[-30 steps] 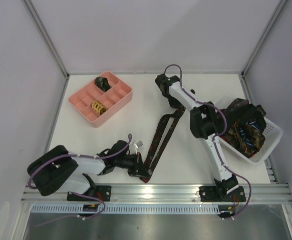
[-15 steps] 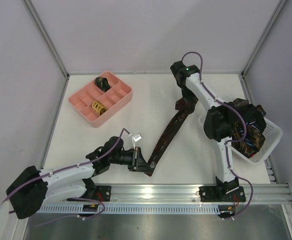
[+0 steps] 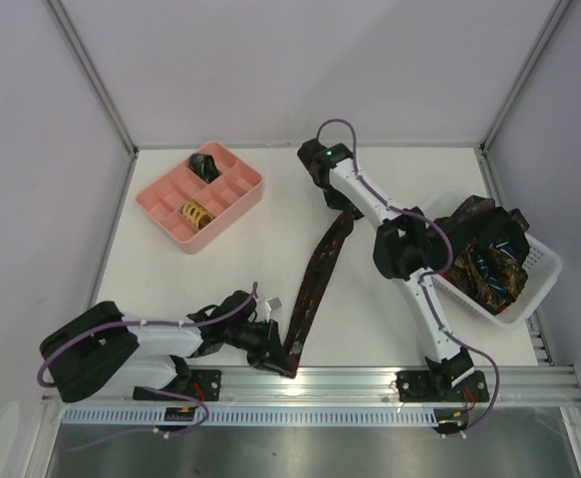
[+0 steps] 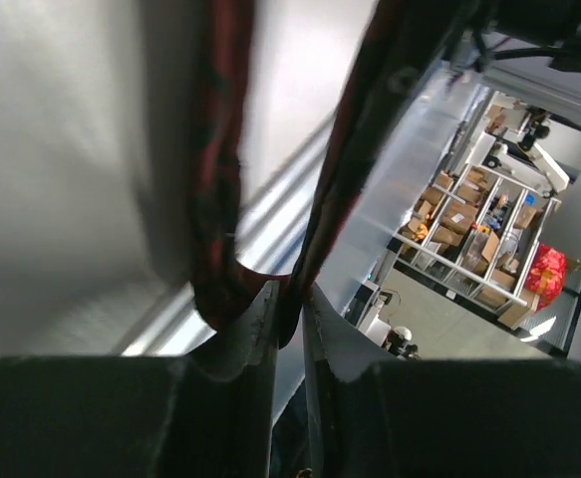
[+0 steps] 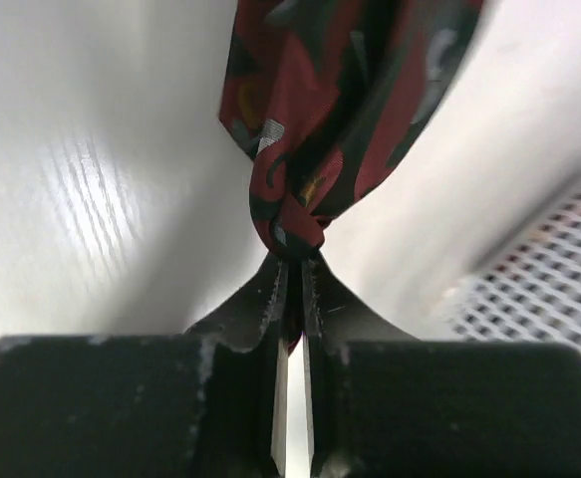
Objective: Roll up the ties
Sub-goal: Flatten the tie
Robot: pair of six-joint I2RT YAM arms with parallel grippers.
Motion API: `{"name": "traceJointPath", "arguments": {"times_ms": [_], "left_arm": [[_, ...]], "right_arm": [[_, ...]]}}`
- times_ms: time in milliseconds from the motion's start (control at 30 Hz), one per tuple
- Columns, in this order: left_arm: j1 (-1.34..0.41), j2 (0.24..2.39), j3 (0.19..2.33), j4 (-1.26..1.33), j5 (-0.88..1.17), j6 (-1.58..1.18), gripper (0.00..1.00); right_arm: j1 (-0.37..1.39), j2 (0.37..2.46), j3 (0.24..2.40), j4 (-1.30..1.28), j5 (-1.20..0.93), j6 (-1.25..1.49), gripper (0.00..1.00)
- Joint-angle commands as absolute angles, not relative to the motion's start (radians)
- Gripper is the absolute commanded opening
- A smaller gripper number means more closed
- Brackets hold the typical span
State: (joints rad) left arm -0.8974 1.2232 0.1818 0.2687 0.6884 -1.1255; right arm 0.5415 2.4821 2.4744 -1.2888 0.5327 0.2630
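A dark tie with red patterning (image 3: 315, 274) is stretched across the table between both grippers. My left gripper (image 3: 282, 360) is shut on its near end at the table's front edge; the left wrist view shows the tie (image 4: 220, 199) pinched between the fingertips (image 4: 260, 319). My right gripper (image 3: 340, 204) is shut on its far end, and the right wrist view shows the bunched red fabric (image 5: 310, 129) clamped in the jaws. More ties (image 3: 484, 259) lie heaped in the white mesh basket (image 3: 539, 279) at the right.
A pink compartment tray (image 3: 160, 194) stands at the back left, holding a dark rolled tie (image 3: 204, 164) and a yellow rolled one (image 3: 196, 213). A metal rail (image 3: 310, 378) runs along the table's front edge. The right arm (image 3: 410, 249) reaches over the table's middle.
The right gripper stayed at back centre with the tie's far end. The left gripper pulled the near end closer to the front edge. The tie now lies straighter.
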Motion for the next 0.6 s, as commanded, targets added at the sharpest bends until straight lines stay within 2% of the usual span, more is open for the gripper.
{"name": "traceJointPath", "arguments": {"times_ms": [0,100,133,200,233,267,333,500,567], "left_arm": [[-0.904,1.302,0.156,0.383,0.724,-1.141,0.2],[-0.905,1.356,0.129,0.462,0.738,-1.161,0.2],[-0.904,1.345,0.123,0.471,0.735,-1.176,0.2],[-0.905,1.318,0.117,0.472,0.732,-1.184,0.2],[-0.904,1.299,0.12,0.463,0.727,-1.174,0.21],[-0.904,1.263,0.126,0.437,0.723,-1.16,0.22],[-0.904,1.227,0.158,0.344,0.707,-1.122,0.26],[-0.904,1.177,0.166,0.371,0.753,-1.126,0.4],[-0.904,1.151,0.172,0.313,0.749,-1.103,0.54]], "right_arm": [[0.561,2.542,2.505,-1.289,0.555,0.282,0.09],[0.575,2.501,2.395,-1.218,0.508,0.279,0.2],[0.574,2.487,2.36,-1.183,0.48,0.276,0.32],[0.569,2.445,2.312,-1.175,0.46,0.282,0.44],[0.565,2.431,2.3,-1.169,0.459,0.285,0.61],[0.56,2.409,2.274,-1.161,0.447,0.291,0.67],[0.523,2.33,2.246,-1.122,0.372,0.301,0.74],[0.428,2.191,2.195,-1.068,0.211,0.345,0.79],[0.355,2.139,2.171,-1.031,0.137,0.394,0.79]]}}
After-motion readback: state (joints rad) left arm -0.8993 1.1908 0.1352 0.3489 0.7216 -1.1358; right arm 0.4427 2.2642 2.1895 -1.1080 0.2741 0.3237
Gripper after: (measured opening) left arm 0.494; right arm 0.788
